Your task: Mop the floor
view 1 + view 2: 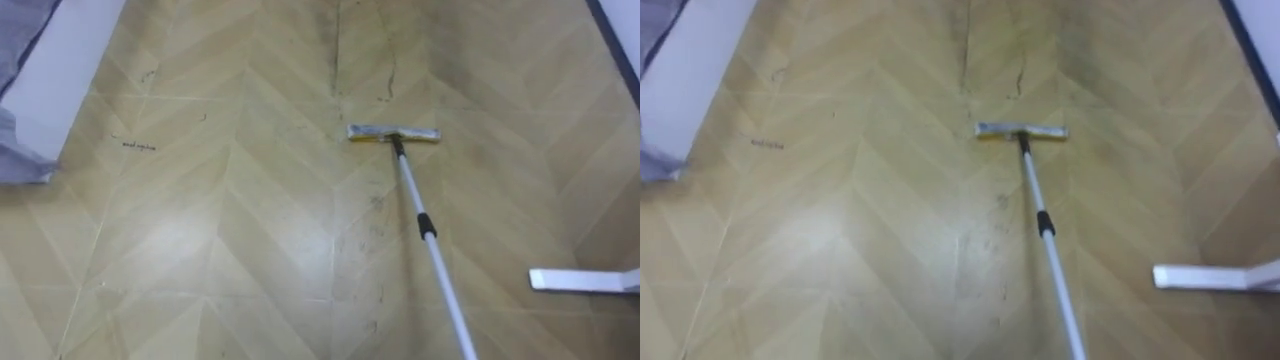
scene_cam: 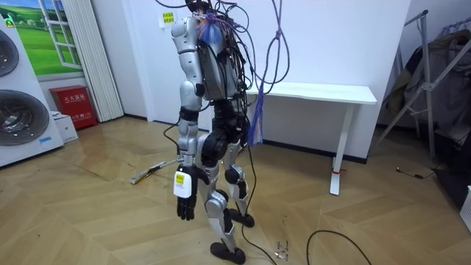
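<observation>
One mop point(image 1: 428, 235) stands with its head on the wooden floor point(image 1: 220, 250). Its pale pole enters the eye view at the lower right and runs up and leftward, with one dark collar partway along. At the far end, one flat mop head point(image 1: 393, 133) rests crosswise on the boards. In the room view the pole's upper end passes behind the robot's body, so I cannot tell what grips it there.

Left hand point(image 2: 185, 202): hangs at the robot's side, on the side nearer the room camera. Its fingers are loosely relaxed and it has hold of nothing.

Obstructions, near to far:
- One white foot bar point(image 1: 582, 280) lies flat on the floor to the right of the pole, apart from it.
- One short line of dark marks point(image 1: 140, 147) shows on the boards, well left of the mop head.
- One white panel point(image 1: 55, 70) stands at the far left edge, with grey material point(image 1: 15, 160) against it whose kind cannot be determined.

Surroundings in the room view:
- The robot stands upright on open floor, with the mop head at the room view's left of its legs.
- One white surface point(image 2: 316, 92) stands along the wall behind it.
- One folding rack point(image 2: 423, 81) stands at the room view's right.
- Two drum machines point(image 2: 22, 121), one stacked on the other, stand at the room view's left.
- One red box point(image 2: 73, 103) sits on the floor just beside the machines.
</observation>
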Robot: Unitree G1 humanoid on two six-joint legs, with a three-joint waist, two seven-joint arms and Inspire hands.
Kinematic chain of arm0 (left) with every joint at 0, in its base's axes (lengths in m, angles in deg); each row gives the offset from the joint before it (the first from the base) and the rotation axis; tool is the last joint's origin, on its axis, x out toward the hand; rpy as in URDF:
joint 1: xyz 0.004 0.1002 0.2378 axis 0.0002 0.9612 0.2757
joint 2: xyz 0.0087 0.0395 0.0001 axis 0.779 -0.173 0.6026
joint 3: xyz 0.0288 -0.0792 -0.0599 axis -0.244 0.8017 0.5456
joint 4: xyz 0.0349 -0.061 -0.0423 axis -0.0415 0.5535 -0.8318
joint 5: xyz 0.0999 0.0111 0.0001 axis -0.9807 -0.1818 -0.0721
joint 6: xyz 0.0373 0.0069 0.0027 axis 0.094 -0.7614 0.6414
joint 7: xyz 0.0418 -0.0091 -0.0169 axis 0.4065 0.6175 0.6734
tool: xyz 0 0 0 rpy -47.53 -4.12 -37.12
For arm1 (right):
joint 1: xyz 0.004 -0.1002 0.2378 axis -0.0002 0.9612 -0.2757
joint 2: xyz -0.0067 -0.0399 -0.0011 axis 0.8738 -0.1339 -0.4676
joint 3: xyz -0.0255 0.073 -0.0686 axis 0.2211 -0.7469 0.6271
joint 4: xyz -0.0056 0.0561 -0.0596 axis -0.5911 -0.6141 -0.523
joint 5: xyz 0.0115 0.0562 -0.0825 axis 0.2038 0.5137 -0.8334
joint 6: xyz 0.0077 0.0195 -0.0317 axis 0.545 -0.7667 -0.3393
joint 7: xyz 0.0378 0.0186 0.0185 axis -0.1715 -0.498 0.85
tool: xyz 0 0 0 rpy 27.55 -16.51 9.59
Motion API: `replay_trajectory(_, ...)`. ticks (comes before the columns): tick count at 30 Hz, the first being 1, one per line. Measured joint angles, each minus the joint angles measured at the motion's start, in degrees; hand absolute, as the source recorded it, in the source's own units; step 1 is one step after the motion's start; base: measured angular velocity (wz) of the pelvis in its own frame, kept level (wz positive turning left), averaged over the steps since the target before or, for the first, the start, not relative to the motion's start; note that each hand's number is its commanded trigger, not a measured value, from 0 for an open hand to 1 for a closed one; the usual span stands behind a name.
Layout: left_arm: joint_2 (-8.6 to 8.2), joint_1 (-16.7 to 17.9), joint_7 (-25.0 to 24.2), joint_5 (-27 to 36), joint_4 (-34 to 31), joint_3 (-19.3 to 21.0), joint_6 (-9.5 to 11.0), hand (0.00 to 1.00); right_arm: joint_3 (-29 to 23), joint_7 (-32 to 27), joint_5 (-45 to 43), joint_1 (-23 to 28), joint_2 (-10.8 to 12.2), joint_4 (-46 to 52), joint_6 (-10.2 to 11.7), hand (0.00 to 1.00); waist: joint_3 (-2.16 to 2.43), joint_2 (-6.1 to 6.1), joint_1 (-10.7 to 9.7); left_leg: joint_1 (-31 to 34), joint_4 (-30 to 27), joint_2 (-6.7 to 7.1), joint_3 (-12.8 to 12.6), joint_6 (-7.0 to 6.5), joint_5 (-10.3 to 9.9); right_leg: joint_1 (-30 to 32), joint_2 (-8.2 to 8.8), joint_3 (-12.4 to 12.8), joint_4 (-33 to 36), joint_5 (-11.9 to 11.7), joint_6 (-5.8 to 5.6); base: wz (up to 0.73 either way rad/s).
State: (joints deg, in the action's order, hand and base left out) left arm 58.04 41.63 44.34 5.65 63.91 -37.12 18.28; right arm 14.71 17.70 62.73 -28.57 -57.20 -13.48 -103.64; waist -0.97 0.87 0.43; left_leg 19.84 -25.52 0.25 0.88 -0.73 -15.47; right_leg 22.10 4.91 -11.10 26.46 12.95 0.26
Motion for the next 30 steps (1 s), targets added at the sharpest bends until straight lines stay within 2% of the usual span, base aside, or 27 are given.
replay_trajectory(1, -0.05, 0.0, 0.2, 0.0, 0.0, 0.0, 0.0, 0.0, 0.0, -0.3, 0.4, 0.0, -0.1, -0.5, 0.0, 1.0, 0.0, 0.03, 0.0, 1.2, -1.1, 0.0, 0.1, 0.13, -0.4, 1.2, 0.07, 0.1, 1.3, 0.6, 0.14, 0.04)
replay_trajectory(4, -0.18, 0.1, 0.6, 0.3, 1.3, -0.4, -0.3, 0.0, 1.7, -1.6, 3.7, 0.1, -0.3, -3.1, 0.0, 1.0, 0.09, 0.37, 0.7, 7.5, -9.8, -0.66, 0.6, 1.01, -3.7, 7.0, 0.08, 0.2, 8.7, 3.9, 1.2, 0.01)
replay_trajectory(5, 0.04, 0.0, 0.7, 1.7, 2.1, -1.5, -0.4, 0.0, 3.2, -2.2, 6.0, 0.3, -0.4, -3.5, 0.0, 1.0, 0.18, 0.49, 1.3, 10.1, -13.6, -0.79, 1.2, 1.48, -5.3, 9.4, 0.22, 0.1, 12.7, 5.7, 1.62, 0.07)
replay_trajectory(6, 0.11, 0.0, 0.7, 2.4, 2.2, -1.8, -0.5, 0.0, 3.7, -2.4, 7.3, 0.4, -0.4, -3.5, 0.0, 1.0, 0.24, 0.38, 1.4, 11.3, -15.5, -0.75, 1.4, 1.68, -5.9, 10.6, 0.38, 0.0, 14.7, 6.6, 1.81, 0.19)
replay_trajectory(7, 0.1, 0.0, 0.8, 4.0, 2.2, -2.3, -0.5, 0.0, 4.0, -2.9, 9.5, 0.3, -0.4, -3.8, 0.2, 1.0, 0.36, 0.27, 1.7, 14.5, -19.9, -0.51, 1.8, 2.15, -6.8, 13.4, 1.05, -0.2, 19.0, 8.5, 2.4, 0.25)
replay_trajectory(8, 0.02, 0.0, 0.8, 5.7, 2.2, -2.8, -0.4, 0.0, 4.0, -3.1, 10.3, -0.5, -0.3, -5.0, 0.4, 1.0, 0.4, 0.21, 1.9, 17.5, -24.3, -0.54, 1.8, 2.34, -6.9, 15.6, 1.57, -0.4, 22.5, 10.3, 3.36, 0.24)
replay_trajectory(9, 0.02, 0.1, 0.8, 6.7, 2.2, -2.9, -0.3, 0.0, 4.0, -3.1, 10.4, -1.1, -0.3, -5.6, 0.4, 1.0, 0.42, 0.23, 2.3, 18.8, -26.6, -0.68, 1.8, 2.36, -6.9, 16.6, 1.58, -0.5, 23.9, 11.0, 3.66, 0.09)
replay_trajectory(10, 0.07, 0.2, 1.1, 8.5, 2.5, -3.7, -0.3, 0.0, 3.9, -3.2, 10.5, -2.8, -0.4, -7.3, 0.7, 1.0, 0.49, 0.45, 3.4, 21.8, -32.0, -1.51, 1.7, 3.18, -6.1, 17.9, 1.41, -0.4, 26.3, 12.3, 3.89, -0.11)
replay_trajectory(11, 0.27, 0.4, 1.7, 10.9, 2.9, -5.0, -0.4, 0.0, 4.1, -3.1, 10.5, -4.5, -0.6, -8.6, 1.0, 1.0, 0.53, 0.49, 4.8, 25.2, -38.3, -2.47, 1.4, 3.69, -2.5, 18.5, 0.73, -0.1, 28.3, 13.2, 4.62, -0.18)
replay_trajectory(12, 0.4, 0.6, 2.0, 12.1, 2.8, -5.9, -0.4, 0.0, 4.1, -2.9, 10.5, -5.7, -0.8, -9.3, 0.8, 1.0, 0.45, 0.2, 5.4, 27.0, -41.5, -2.61, 1.2, 3.63, 0.5, 18.8, 0.6, 0.3, 29.2, 13.5, 4.92, -0.26)
replay_trajectory(13, 0.38, 0.8, 2.7, 14.9, 2.9, -7.6, -0.3, 0.0, 4.0, -2.6, 10.9, -8.7, -1.6, -10.6, 0.6, 1.0, -0.17, -0.87, 6.6, 31.2, -48.2, -2.62, 1.0, 3.52, 8.8, 19.2, 0.6, 1.0, 30.7, 13.9, 5.53, -0.35)
replay_trajectory(14, 0.06, 1.2, 3.0, 17.3, 2.9, -9.1, 0.1, 0.0, 3.9, -1.9, 11.5, -11.6, -3.1, -10.9, 0.4, 1.0, -0.1, -0.72, 7.9, 36.0, -57.2, -2.55, 0.2, 4.01, 15.4, 19.5, 0.64, 1.3, 31.8, 14.0, 6.37, -0.53)
replay_trajectory(15, 0.03, 1.5, 3.0, 19.3, 2.7, -9.9, 0.9, 0.0, 3.9, -1.2, 12.4, -14.6, -4.1, -10.8, 0.6, 1.0, -0.19, -0.87, 9.0, 40.2, -67.6, -2.75, -1.2, 3.72, 16.0, 19.7, 0.75, 1.6, 32.8, 13.9, 7.01, -0.49)
replay_trajectory(16, 0.07, 1.5, 3.0, 19.9, 2.6, -9.9, 1.3, 0.0, 3.9, -0.7, 12.4, -16.3, -4.5, -10.8, 1.0, 1.0, -0.29, -1.05, 9.5, 42.0, -71.4, -2.57, -2.0, 3.65, 15.9, 19.7, 0.73, 1.9, 33.0, 13.9, 7.02, -0.46)
replay_trajectory(17, 0.17, 1.5, 3.0, 20.2, 2.5, -10.0, 2.2, 0.0, 4.0, 0.5, 12.6, -19.5, -5.0, -10.8, 2.0, 1.0, -0.71, -1.71, 10.1, 44.5, -76.1, -2.43, -3.6, 3.32, 15.4, 19.7, 0.73, 2.8, 33.0, 13.9, 7.0, -0.33)
replay_trajectory(18, 0.32, 1.7, 3.0, 20.2, 2.5, -10.0, 3.1, 0.0, 4.2, 1.5, 13.2, -21.9, -5.1, -10.8, 3.2, 1.0, -1.08, -2.26, 11.0, 45.4, -76.7, -2.55, -4.7, 1.74, 14.2, 19.6, 0.85, 3.8, 33.0, 13.9, 6.94, -0.23)
replay_trajectory(19, 0.34, 1.7, 2.9, 20.2, 2.7, -10.0, 3.4, 0.0, 4.7, 1.9, 13.8, -22.5, -5.1, -10.9, 3.9, 1.0, -1.32, -2.7, 11.1, 45.6, -75.6, -2.56, -4.9, 1.14, 13.6, 19.5, 1.02, 3.9, 33.0, 14.0, 6.83, 0.04)
replay_trajectory(21, 0.58, 1.4, 2.3, 19.8, 2.0, -10.0, 4.1, 0.0, 6.7, 3.1, 17.1, -23.8, -5.7, -10.6, 5.0, 1.0, -1.3, -3.0, 10.9, 43.8, -65.7, -2.42, -5.7, 0.94, 11.6, 19.6, 1.05, 4.5, 33.0, 14.7, 5.58, 0.31)
replay_trajectory(22, 0.86, 1.2, 1.4, 18.7, 1.6, -9.9, 4.6, 0.0, 8.0, 3.8, 19.4, -23.6, -6.3, -10.2, 5.0, 1.0, -1.18, -2.89, 10.9, 40.2, -52.6, -1.94, -6.1, 0.95, 9.9, 19.5, 0.89, 4.5, 32.7, 14.8, 5.2, 0.45)
replay_trajectory(23, 0.94, 0.6, 0.4, 17.6, 1.5, -9.7, 4.8, 0.0, 8.5, 4.3, 21.2, -22.2, -7.2, -10.0, 5.1, 1.0, -0.69, -2.1, 10.6, 35.5, -39.1, -1.44, -5.6, 0.67, 8.4, 19.2, 1.05, 3.4, 32.1, 15.3, 4.36, 0.45)
replay_trajectory(24, 0.94, 0.6, -0.1, 17.2, 1.6, -9.6, 4.6, 0.0, 8.5, 4.6, 22.0, -21.4, -7.6, -10.0, 5.1, 1.0, -0.43, -1.58, 10.5, 33.3, -33.2, -1.27, -5.4, 0.48, 7.8, 18.9, 1.01, 2.9, 31.7, 15.4, 4.11, 0.44)
replay_trajectory(25, 0.95, 0.4, -1.1, 15.7, 1.7, -9.3, 3.9, 0.0, 8.4, 4.9, 22.7, -19.3, -8.3, -10.0, 5.1, 1.0, 0.15, -0.69, 10.0, 29.8, -25.6, -1.15, -5.5, -0.47, 4.5, 18.4, 0.89, 2.5, 31.0, 15.9, 3.32, 0.58)
replay_trajectory(26, 0.99, -0.8, -1.9, 14.9, 2.0, -9.3, 3.2, 0.0, 8.3, 4.8, 23.3, -16.9, -8.9, -10.3, 5.1, 1.0, 0.42, 0.17, 8.9, 28.7, -23.1, 0.21, -5.8, -2.3, 2.1, 17.5, 1.27, 2.7, 29.8, 16.2, 2.52, 0.67)
replay_trajectory(27, 0.96, -1.3, -2.2, 14.8, 2.4, -9.3, 3.1, 0.0, 8.1, 4.8, 23.5, -15.6, -9.1, -10.8, 5.0, 1.0, 0.48, 0.32, 8.3, 28.3, -22.2, 0.62, -6.1, -2.74, 1.8, 16.8, 1.57, 3.0, 29.1, 16.2, 1.99, 0.79)
replay_trajectory(28, 0.83, -2.0, -2.5, 14.8, 2.8, -9.3, 3.0, 0.0, 8.0, 4.6, 23.4, -13.1, -9.5, -12.5, 4.6, 1.0, 0.81, 0.87, 7.5, 26.8, -21.2, 1.06, -8.0, -4.39, 0.7, 15.5, 2.69, 3.7, 28.4, 15.5, 1.28, 0.62)
replay_trajectory(29, 0.65, -2.2, -2.5, 14.9, 2.8, -8.7, 2.9, 0.0, 8.1, 4.3, 23.4, -10.6, -10.3, -13.8, 3.9, 1.0, 0.88, 1.57, 7.2, 26.2, -21.8, 1.8, -9.0, -5.59, -1.3, 16.6, 2.85, 6.6, 32.5, 14.4, 0.22, 0.48)
replay_trajectory(30, 0.67, -2.6, -2.1, 14.9, 2.2, -8.1, 3.0, 0.0, 8.4, 3.2, 23.5, -7.6, -10.5, -14.1, 3.3, 1.0, 0.77, 2.47, 7.0, 25.9, -24.0, 2.63, -9.0, -6.71, -3.7, 20.7, 2.92, 8.8, 40.8, 9.2, -0.44, 0.2)
